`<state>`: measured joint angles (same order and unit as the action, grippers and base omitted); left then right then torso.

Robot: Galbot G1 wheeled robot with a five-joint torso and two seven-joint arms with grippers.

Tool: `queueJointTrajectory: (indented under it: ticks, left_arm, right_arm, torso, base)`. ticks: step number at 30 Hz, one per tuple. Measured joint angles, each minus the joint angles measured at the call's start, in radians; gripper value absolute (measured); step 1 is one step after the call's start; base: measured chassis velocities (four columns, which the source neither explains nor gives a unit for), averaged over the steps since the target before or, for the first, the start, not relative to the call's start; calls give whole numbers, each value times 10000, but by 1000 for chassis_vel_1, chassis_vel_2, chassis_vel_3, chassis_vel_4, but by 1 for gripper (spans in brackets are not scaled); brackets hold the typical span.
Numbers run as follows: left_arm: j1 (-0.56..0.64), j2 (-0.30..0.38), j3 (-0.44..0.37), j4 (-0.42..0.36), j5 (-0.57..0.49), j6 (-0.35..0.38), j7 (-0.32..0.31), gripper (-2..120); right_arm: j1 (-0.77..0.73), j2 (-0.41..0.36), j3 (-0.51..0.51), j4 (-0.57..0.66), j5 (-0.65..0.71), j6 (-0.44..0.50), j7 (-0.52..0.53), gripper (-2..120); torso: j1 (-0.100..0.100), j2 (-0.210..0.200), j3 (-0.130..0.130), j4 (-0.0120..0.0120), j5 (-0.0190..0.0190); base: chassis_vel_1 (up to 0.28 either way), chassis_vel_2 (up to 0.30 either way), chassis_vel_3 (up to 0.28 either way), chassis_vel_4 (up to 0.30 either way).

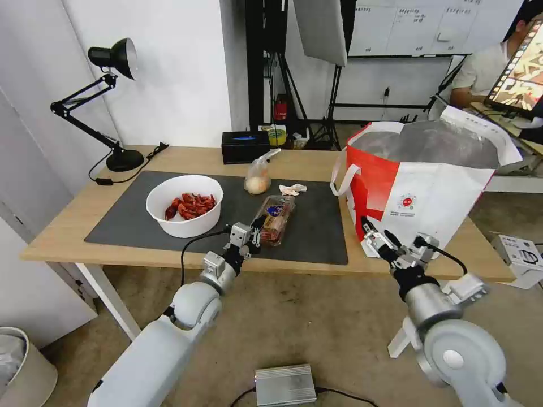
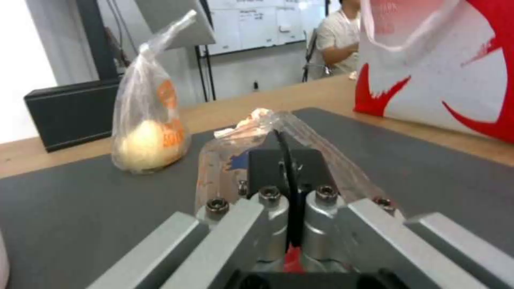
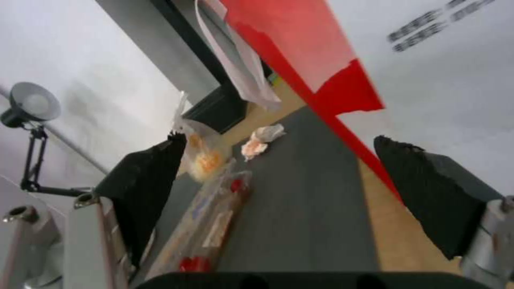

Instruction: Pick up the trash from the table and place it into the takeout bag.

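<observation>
Two grippers: left w/ fingers clenched on one clear tray, right released beside one takeout bag.

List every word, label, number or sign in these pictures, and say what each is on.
No text reads clearly.
Takeout bag: small round red logo with lines of small print under it, too small to read.
Knotted bag: orange print, too blurred to read.
Plastic tray: blue and red label, unreadable.
Black box: blue mark on top, no legible letters.
Whiteboard: faint rows of writing, too small.
White device at the table's right: dark markings, unreadable.
</observation>
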<state>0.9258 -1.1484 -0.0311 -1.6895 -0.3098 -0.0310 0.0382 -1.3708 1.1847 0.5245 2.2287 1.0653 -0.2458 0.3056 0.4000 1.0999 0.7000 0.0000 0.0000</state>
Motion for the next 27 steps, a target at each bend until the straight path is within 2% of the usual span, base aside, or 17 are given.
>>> queueJointTrajectory:
  ticks: [9,13,27]
  left_arm:
    - [-1,126,-196,270,969,-77,610,0]
    - [105,162,-307,306,1157,7,684,0]
    - [135,16,-358,491,1630,46,714,0]
  right_arm:
    - [1356,131,-963,-912,1039,-176,467,93]
    - [1999,307,-1483,-1484,1272,-204,543,100]
    - [3162,989,-2283,-2804,2234,-417,242,100]
  torso:
    - [0,0,1,0,-1]
    - [-1,0,1,2,-1]
    - [0,0,0,0,-1]
  base:
    - [0,0,0,0]
    - [0,0,0,0]
    - [0,0,0,0]
